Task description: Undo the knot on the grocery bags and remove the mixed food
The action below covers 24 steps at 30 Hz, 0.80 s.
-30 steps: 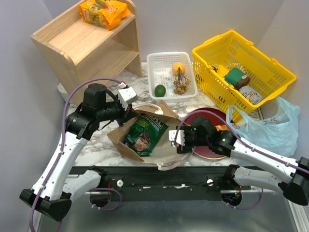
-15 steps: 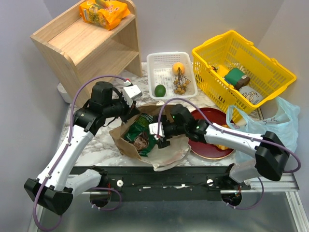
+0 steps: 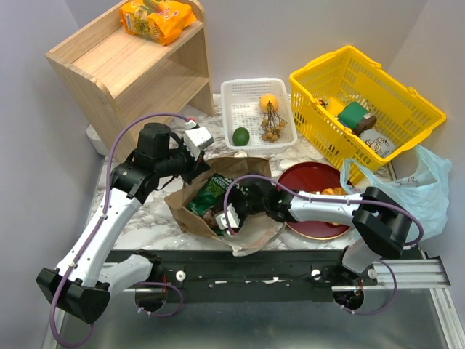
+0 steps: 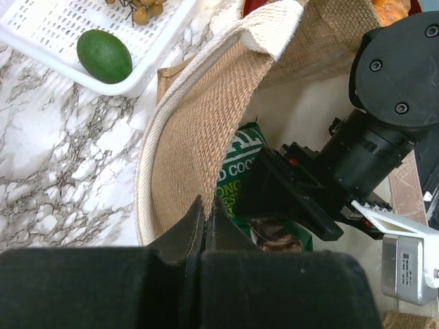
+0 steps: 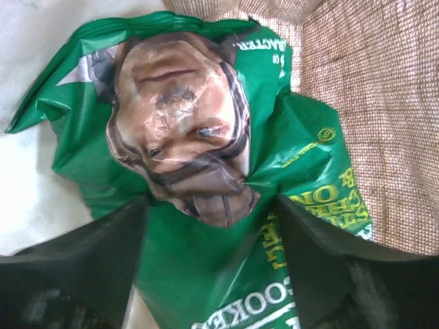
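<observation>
Green snack packet (image 5: 199, 137) lies inside the brown woven bag (image 4: 199, 116) on the tabletop (image 4: 62, 157); emptying is in hand. Left end effector (image 4: 204, 223) pinches the bag's rim (jaws closed tight on it). Right end effector (image 5: 206, 267) straddles the packet, jaws spread, gripping nothing; next it must close and draw the packet out.

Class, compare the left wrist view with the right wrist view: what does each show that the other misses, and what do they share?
Only the left wrist view: the white tray holding a dark green fruit, the marble table, the left end effector shut on the rim of the brown bag, and the right arm inside the bag's mouth. Only the right wrist view: the face printed on the green snack packet, with the right end effector open astride it. Both: the packet and the bag's woven wall.
</observation>
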Each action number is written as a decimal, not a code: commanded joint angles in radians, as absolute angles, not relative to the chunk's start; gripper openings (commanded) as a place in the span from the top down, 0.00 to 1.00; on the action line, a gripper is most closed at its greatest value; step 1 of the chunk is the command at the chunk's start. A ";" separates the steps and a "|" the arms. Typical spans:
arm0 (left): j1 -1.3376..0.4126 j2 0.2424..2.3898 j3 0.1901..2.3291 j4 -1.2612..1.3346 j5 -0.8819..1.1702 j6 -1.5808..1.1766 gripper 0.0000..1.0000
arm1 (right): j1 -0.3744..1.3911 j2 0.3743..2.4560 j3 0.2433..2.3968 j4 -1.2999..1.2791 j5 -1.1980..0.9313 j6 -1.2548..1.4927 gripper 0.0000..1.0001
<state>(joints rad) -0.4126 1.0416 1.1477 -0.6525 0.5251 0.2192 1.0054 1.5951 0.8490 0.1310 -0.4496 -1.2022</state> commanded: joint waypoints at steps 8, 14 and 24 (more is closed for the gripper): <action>-0.402 0.988 1.118 -0.661 0.508 0.231 1.00 | 0.997 1.476 0.784 0.117 -0.358 -1.278 0.99; -0.403 0.818 1.057 -0.664 0.460 0.366 1.00 | 0.895 1.131 0.814 -0.099 -0.333 -0.989 1.00; -0.439 0.753 1.081 -0.690 0.486 0.548 1.00 | 0.861 0.824 0.911 -0.170 -0.392 -0.575 1.00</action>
<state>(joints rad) -0.4332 0.7479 1.0634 -0.6842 0.4946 0.4435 0.8757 0.8429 0.8268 -0.1516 -0.4454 -0.8005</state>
